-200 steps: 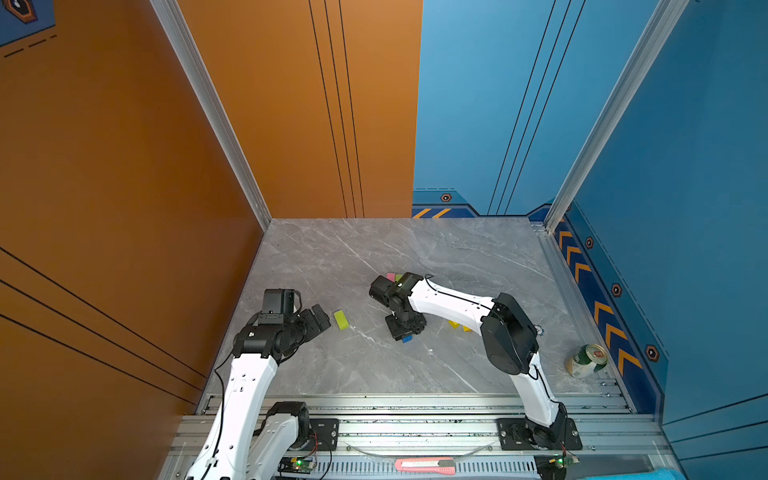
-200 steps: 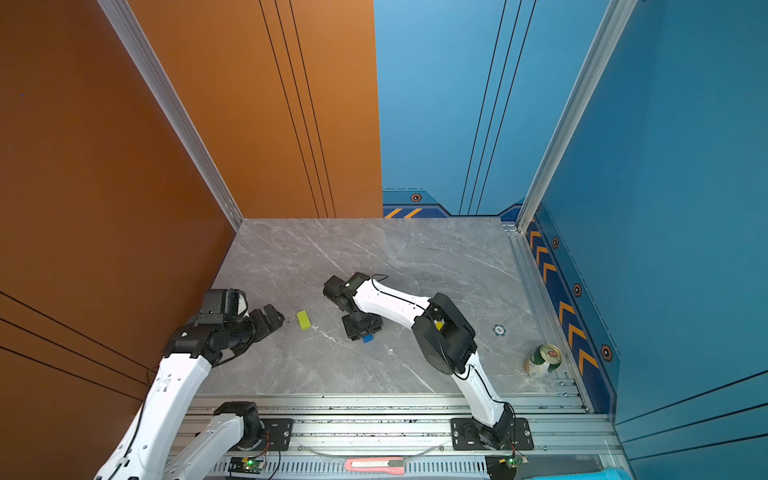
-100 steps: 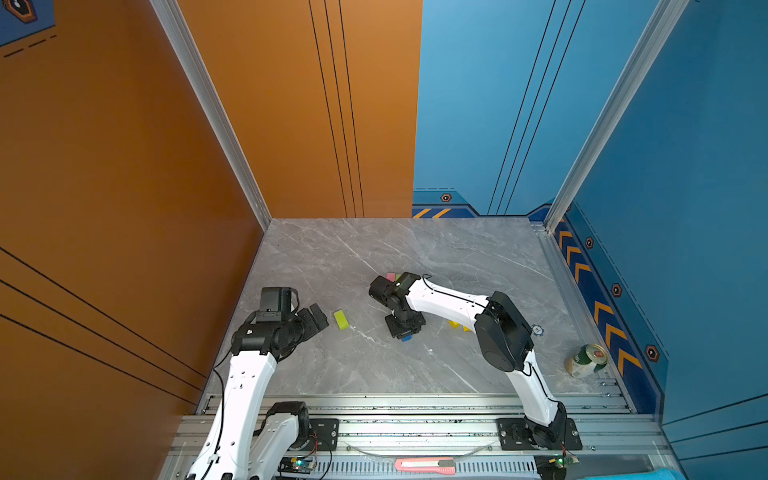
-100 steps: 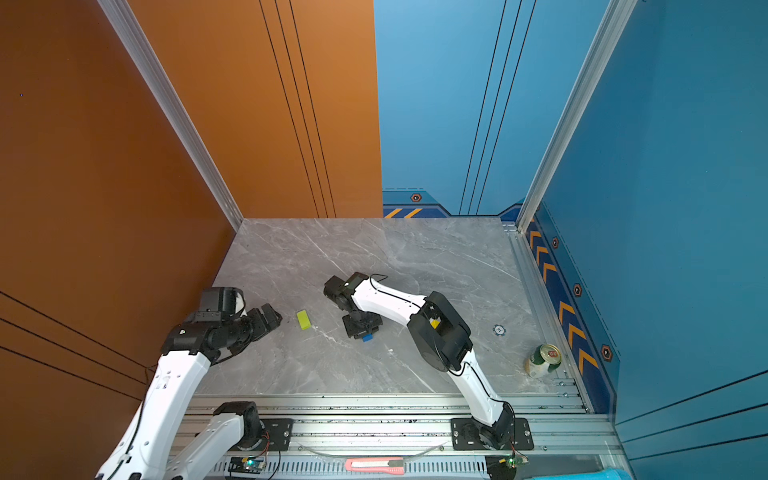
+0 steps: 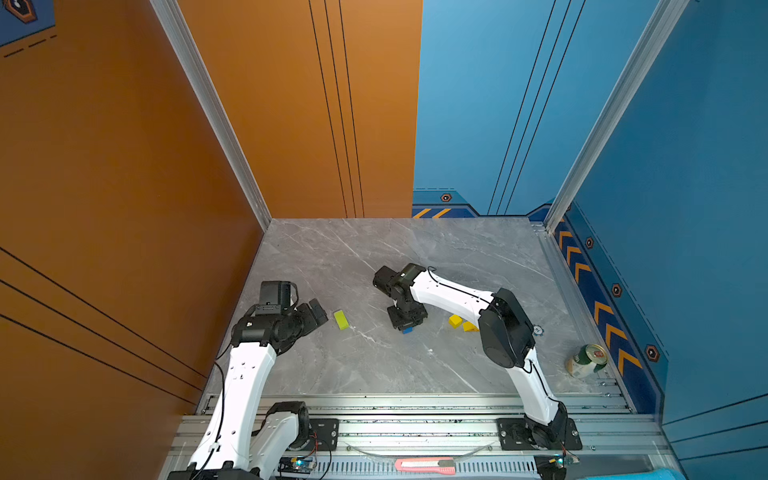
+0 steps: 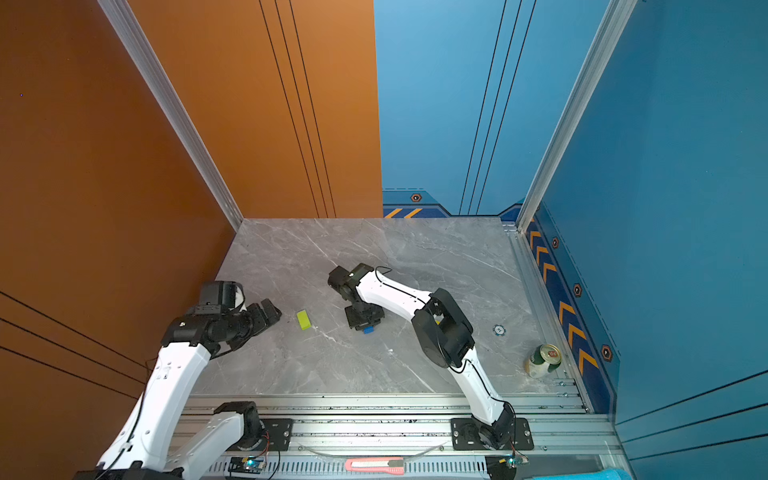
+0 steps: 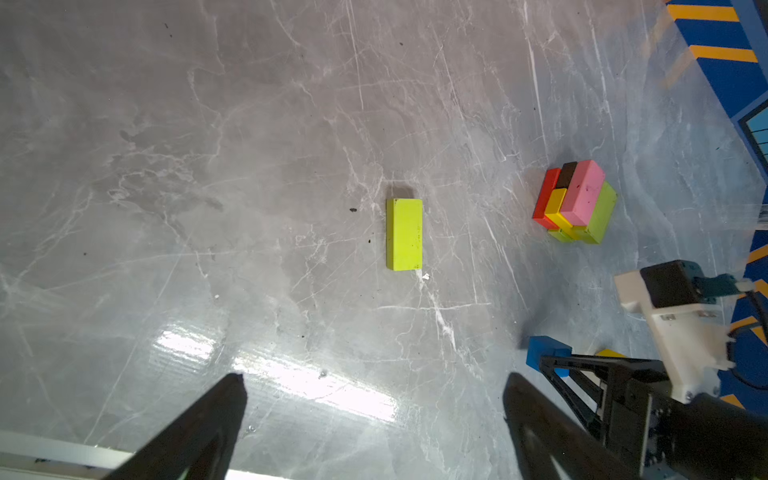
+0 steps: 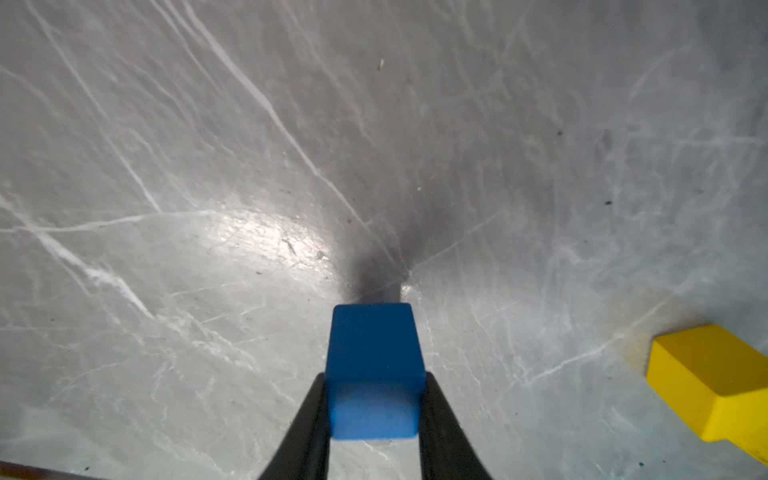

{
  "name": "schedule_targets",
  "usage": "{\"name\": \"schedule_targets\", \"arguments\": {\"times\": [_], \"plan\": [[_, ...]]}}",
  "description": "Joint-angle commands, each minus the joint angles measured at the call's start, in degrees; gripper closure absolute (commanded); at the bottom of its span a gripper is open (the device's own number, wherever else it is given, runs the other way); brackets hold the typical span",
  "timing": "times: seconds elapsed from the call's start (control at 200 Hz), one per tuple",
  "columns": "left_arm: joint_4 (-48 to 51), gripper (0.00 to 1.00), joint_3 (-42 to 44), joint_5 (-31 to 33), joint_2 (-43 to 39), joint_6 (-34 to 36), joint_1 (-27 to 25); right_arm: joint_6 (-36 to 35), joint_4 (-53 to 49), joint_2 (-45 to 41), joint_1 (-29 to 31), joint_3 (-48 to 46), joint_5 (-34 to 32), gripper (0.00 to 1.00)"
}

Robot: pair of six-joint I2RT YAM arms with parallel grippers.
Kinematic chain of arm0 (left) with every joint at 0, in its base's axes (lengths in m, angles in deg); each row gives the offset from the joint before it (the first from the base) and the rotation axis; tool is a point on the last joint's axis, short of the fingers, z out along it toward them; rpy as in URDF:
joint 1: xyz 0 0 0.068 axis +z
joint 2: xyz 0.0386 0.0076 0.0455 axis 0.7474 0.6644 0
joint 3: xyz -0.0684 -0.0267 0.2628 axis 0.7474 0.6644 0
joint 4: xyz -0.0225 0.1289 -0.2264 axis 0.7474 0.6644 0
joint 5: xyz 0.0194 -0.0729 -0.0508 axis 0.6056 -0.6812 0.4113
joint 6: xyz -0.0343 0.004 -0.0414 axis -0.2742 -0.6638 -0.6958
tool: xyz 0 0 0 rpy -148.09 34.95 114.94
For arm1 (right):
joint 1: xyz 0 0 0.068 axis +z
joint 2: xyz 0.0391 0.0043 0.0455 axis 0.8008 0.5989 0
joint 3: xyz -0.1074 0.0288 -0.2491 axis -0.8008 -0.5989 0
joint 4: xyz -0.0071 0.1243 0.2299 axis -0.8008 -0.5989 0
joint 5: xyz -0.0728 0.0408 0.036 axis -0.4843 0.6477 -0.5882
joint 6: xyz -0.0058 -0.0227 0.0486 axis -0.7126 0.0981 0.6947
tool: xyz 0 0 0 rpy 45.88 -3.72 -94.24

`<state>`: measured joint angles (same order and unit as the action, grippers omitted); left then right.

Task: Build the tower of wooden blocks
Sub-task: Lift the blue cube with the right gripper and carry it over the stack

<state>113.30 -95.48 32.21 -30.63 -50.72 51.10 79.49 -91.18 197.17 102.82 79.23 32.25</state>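
The tower [image 7: 575, 203] is only partly built. From the left wrist view it is a low, chunky pile of bars packed close together: red, brown, yellow and pink on top, with lime-green ones under them. In both top views the right arm hides it.

The right jaws are shut on a blue cube [image 8: 372, 353], one jaw on each side of it. The cube is down low by the worktop [image 5: 374, 365]. I cannot tell if it is resting there or just off it. It is well apart from the tower, so I think the step in hand is picking this cube up to carry it over.

The left jaws are wide open and hold nothing. They hang near a lime-green bar [image 7: 404, 234] that lies flat and alone on the worktop, not touching it.

A yellow cube [image 5: 455, 321] and a yellow triangle piece [image 5: 470, 327] lie side by side near the right arm, away from the tower.

So I would guess the job is about half done. The bottom layers are in place. The blue cube, the lime-green bar, the yellow cube and the triangle roof are not on it yet. The roof should likely go last.

A drinks can [image 5: 586, 360] stands far off in the corner.
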Motion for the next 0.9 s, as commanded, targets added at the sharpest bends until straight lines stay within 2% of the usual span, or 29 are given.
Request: {"name": "schedule_targets", "arguments": {"times": [0.0,0.245,0.405,0.636,0.891], "plan": [[0.0,0.02,-2.6,-1.0,1.1,0.5,0.5,-1.0,-4.8,-0.4,-1.1,6.2,-1.4,0.76],[-1.3,0.02,-5.2,-1.4,3.3,0.2,0.5,-1.3,-12.0,4.1,-4.3,23.6,-3.0,0.76],[-2.4,0.02,-6.9,-1.7,5.5,0.1,0.5,0.9,-12.4,7.5,-6.9,30.5,-2.7,0.76],[-4.6,0.02,-8.6,-2.8,9.5,0.1,0.3,2.0,-12.2,11.8,-8.6,37.4,-2.4,0.76],[-6.5,0.02,-13.6,-4.1,15.7,1.1,0.1,2.0,-9.1,14.8,-9.0,40.3,-0.6,0.76]]}}
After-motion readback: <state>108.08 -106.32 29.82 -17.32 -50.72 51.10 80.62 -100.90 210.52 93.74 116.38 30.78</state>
